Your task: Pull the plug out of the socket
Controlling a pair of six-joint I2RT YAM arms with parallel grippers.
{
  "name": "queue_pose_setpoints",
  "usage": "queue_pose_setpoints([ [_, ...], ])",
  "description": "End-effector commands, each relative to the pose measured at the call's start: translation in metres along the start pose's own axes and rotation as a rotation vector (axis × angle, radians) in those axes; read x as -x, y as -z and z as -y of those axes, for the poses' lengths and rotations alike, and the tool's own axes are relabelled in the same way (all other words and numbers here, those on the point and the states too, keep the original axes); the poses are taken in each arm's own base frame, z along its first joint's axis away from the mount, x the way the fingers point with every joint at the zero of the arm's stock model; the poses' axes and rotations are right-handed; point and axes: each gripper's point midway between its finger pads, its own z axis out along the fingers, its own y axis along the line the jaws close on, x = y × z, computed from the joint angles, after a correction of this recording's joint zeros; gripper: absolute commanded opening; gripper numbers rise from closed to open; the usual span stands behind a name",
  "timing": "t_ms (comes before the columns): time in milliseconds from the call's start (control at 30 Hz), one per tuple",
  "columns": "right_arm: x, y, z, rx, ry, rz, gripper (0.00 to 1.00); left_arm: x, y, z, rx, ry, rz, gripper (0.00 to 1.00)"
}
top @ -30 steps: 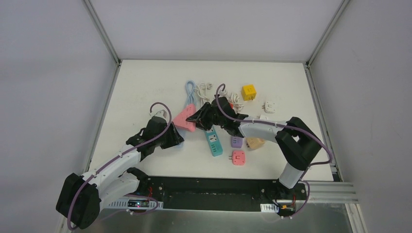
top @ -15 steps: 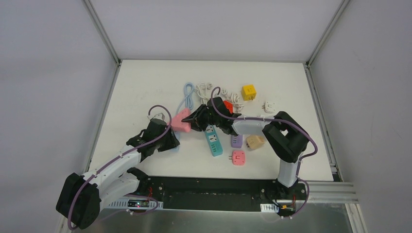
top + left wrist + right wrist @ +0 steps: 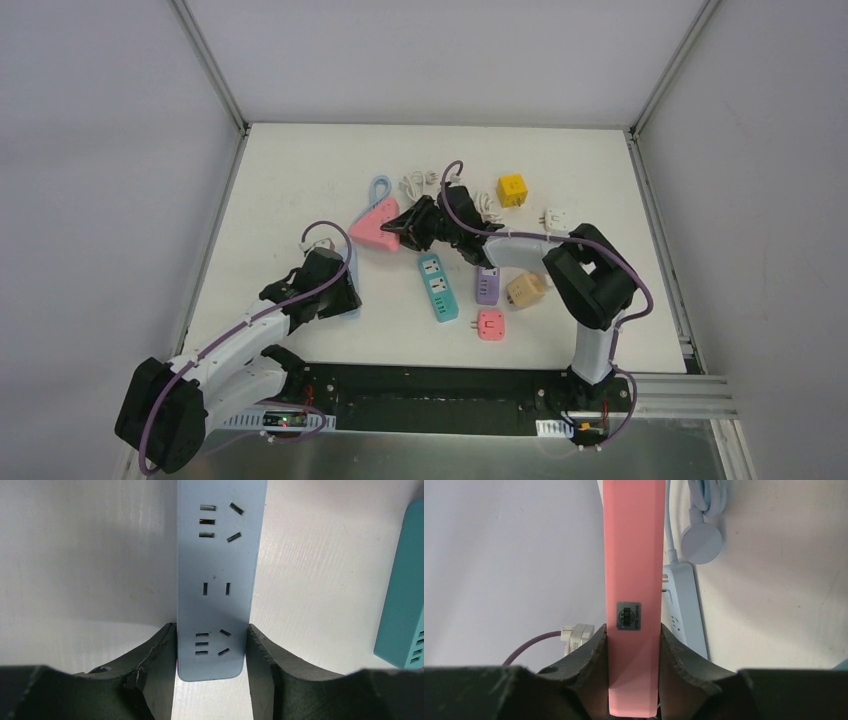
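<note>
The socket is a light blue power strip [image 3: 215, 580] lying flat on the white table, its near end between the fingers of my left gripper [image 3: 212, 650], which is shut on it. In the top view the left gripper [image 3: 340, 290] sits at the strip's [image 3: 351, 268] near end. The plug is a pink triangular block [image 3: 376, 227], held off the strip and farther back by my right gripper [image 3: 405, 228]. In the right wrist view that gripper [image 3: 633, 650] is shut on the pink plug [image 3: 631, 570], with the blue strip [image 3: 684, 610] lying apart below it.
A teal power strip [image 3: 438, 287] lies right of the blue one. Near it sit a purple adapter [image 3: 487, 290], a tan adapter [image 3: 525, 291] and a pink square adapter [image 3: 490, 324]. A yellow cube [image 3: 513, 189], a white adapter [image 3: 554, 219] and white cords [image 3: 420, 181] lie farther back.
The pink plug has come away from the blue strip and moved toward the back with the right gripper. The left gripper drew the strip slightly toward the near left.
</note>
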Motion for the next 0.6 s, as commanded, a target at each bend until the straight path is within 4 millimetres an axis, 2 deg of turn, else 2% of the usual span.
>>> queue_pose_setpoints([
  [0,0.002,0.017,-0.039,0.103,0.148,0.07,0.0,-0.007,0.003,-0.017,0.082,0.009,-0.035,0.19],
  [67,0.004,0.023,-0.038,0.091,0.162,0.095,0.0,-0.003,0.005,-0.016,0.085,0.011,-0.028,0.28],
  [200,0.006,0.039,-0.035,0.063,0.197,0.129,0.0,0.007,0.011,-0.012,0.079,0.019,0.005,0.55],
  [267,0.004,0.047,-0.031,0.048,0.211,0.131,0.0,0.011,0.014,-0.01,0.073,0.022,0.018,0.66],
  [400,-0.011,0.055,-0.015,0.015,0.226,0.077,0.0,0.021,0.021,-0.003,0.058,0.029,0.036,0.8],
  [433,-0.015,0.056,-0.012,0.01,0.228,0.06,0.0,0.023,0.023,-0.001,0.055,0.03,0.04,0.92],
  [467,-0.02,0.056,-0.007,-0.002,0.228,0.042,0.0,0.026,0.025,0.0,0.054,0.031,0.045,0.98],
  [567,-0.037,0.054,0.006,-0.035,0.243,-0.002,0.0,0.034,0.036,0.002,0.059,0.031,0.067,0.99],
])
